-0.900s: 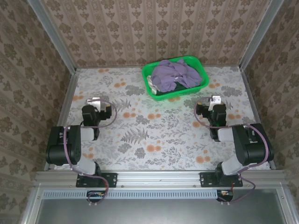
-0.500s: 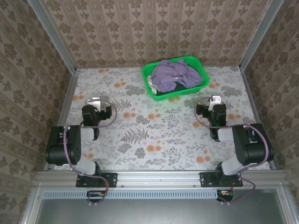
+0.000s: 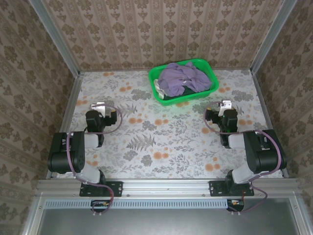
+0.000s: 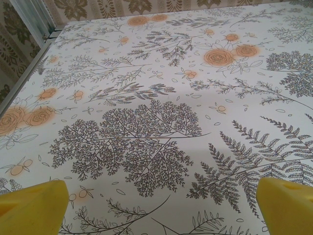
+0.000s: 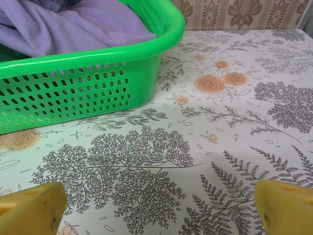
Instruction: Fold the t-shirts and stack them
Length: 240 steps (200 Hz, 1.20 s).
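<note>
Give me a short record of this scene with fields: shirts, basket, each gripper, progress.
shirts: purple shirt heaped in the basket, dark green cloth under it
basket: far side of the table, right of centre
left gripper: open, holds nothing
right gripper: open, holds nothing, near the basket
progress: nothing folded yet

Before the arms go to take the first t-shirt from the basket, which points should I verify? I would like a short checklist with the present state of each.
1. The left pincer is open and holds nothing: ok.
2. The right pincer is open and holds nothing: ok.
3. The lavender t-shirt lies on top in the green basket, free to grasp: ok.
4. How many dark green t-shirts lie beneath it: cannot tell.
5. The table in front of the basket has room for folding: ok.
</note>
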### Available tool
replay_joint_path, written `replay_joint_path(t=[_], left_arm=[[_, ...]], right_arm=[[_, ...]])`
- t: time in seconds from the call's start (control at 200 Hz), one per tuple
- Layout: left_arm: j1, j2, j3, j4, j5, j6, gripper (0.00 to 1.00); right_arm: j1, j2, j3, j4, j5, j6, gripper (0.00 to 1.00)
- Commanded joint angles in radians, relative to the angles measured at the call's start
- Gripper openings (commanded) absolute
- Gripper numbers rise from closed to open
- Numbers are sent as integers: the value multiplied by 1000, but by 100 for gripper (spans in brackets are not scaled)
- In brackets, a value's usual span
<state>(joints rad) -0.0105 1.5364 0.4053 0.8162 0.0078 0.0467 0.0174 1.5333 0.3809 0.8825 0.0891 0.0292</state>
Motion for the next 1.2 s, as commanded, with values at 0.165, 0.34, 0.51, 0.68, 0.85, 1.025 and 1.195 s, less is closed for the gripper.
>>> replay_joint_path(t=[0.165,0.34,0.51,0.68,0.85,1.025,1.195], left_arm=[[-9,-161,-3,-83,-133,-31,100],[-4,-363,150,-498,-332,-316,100],[87,-378,264,-644,-155,-536,100],[119,-431,257,-769,-272,-812,100],[75,-447,264,-808,-241,-735,100],[-83,-430,290,-881,-207,-665,100],[-250,-368,349,-1000,-192,-637,100]], right_arm=[[25,-264,106,-372,128,69,99],[-5,-477,217,-786,318,414,100],[-52,-495,339,-866,61,382,99],[-53,-329,561,-914,-62,448,99],[50,-80,860,-1092,-103,436,99],[165,310,1343,-1489,-168,432,95],[222,619,1740,-1730,-171,438,85]])
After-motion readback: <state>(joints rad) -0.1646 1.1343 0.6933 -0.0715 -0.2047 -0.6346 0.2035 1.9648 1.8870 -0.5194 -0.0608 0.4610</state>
